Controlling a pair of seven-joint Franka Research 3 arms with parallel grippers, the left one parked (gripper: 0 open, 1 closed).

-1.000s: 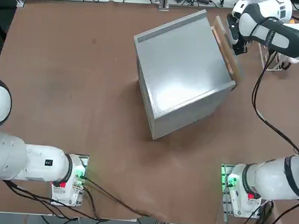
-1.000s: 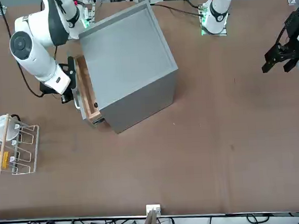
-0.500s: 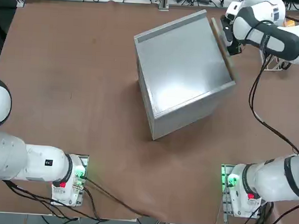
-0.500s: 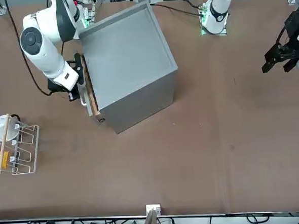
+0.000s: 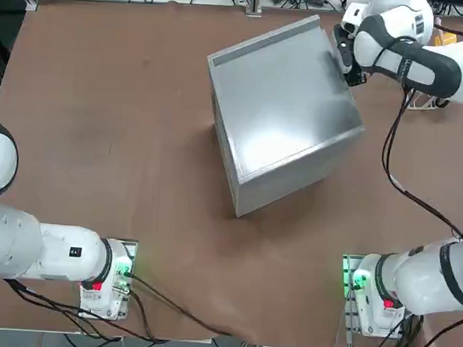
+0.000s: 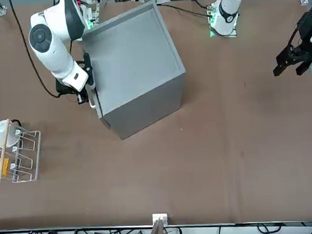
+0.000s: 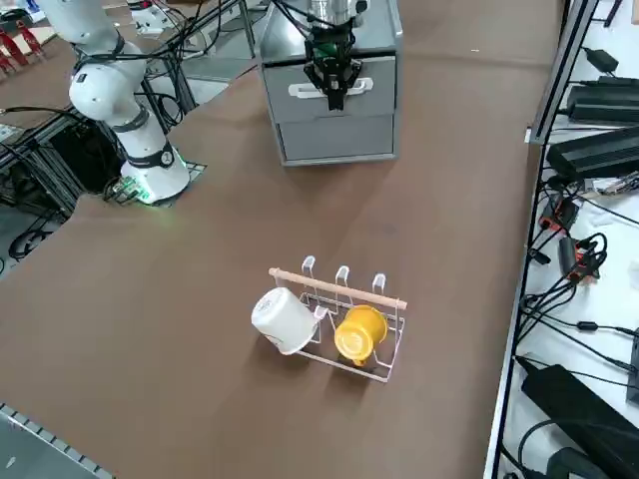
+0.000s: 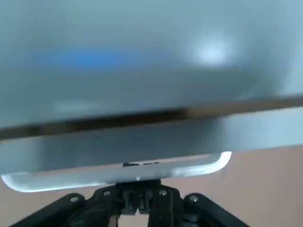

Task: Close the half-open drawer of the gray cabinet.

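The gray cabinet (image 5: 282,114) stands turned at an angle on the brown table, also seen in the front view (image 6: 134,60). Its upper drawer (image 7: 331,78) stands out slightly from the cabinet face, and a thin brown gap shows behind its front. My right gripper (image 7: 334,88) is shut, with its tips pressed against the drawer's pale bar handle (image 8: 118,172). From above, the right gripper (image 5: 345,58) lies against the cabinet's far right face. In the wrist view the drawer front (image 8: 142,142) is a narrow band just past the handle.
A white wire rack (image 7: 339,309) holds a white mug (image 7: 285,319) and a yellow mug (image 7: 359,332) on the table in front of the cabinet's drawer side. A second drawer front (image 7: 334,137) sits below the first. Cables trail off the table edges.
The drawer has slid into the cabinet until only a thin brown-tan strip shows in the gap. My right gripper followed it inward, staying against the drawer front.
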